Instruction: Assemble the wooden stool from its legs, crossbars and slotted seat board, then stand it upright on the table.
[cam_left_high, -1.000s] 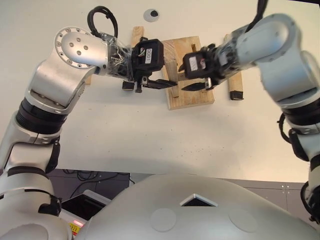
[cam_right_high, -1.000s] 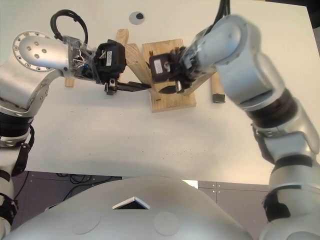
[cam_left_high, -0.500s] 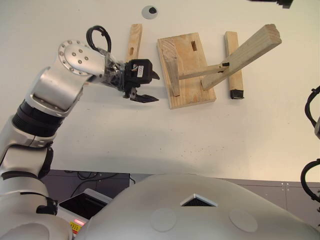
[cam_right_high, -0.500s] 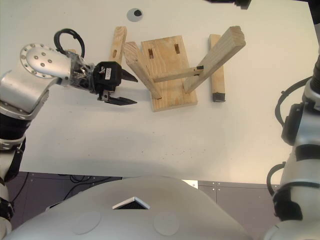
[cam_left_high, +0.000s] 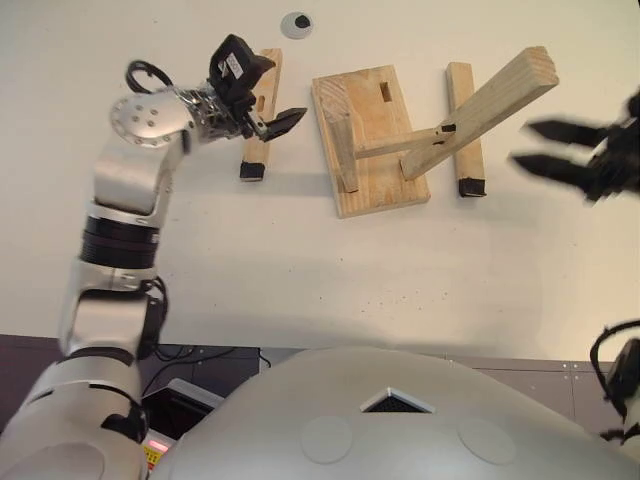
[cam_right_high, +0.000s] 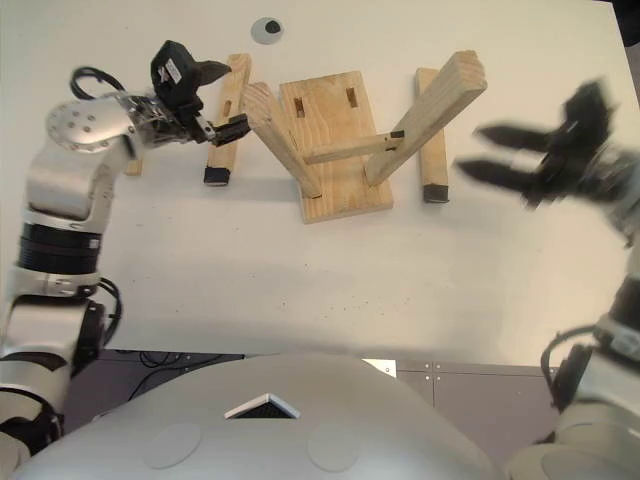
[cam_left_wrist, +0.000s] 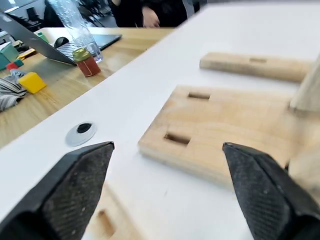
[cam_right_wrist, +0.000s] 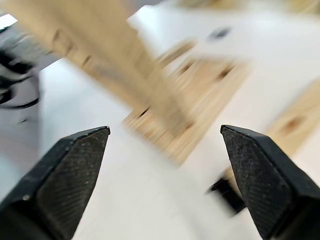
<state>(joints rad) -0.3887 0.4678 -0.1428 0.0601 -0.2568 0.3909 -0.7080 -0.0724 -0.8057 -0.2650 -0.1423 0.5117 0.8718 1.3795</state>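
Left gripper (cam_left_high: 275, 92) hovering over the loose leg (cam_left_high: 256, 150)
Both grippers are gaping; leg's running front-to-back, right gripper (cam_left_high: 548, 146) sitting well apart.

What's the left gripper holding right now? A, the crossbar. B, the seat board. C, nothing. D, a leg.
C: the left gripper is open and empty, over a loose leg lying beside the seat board.
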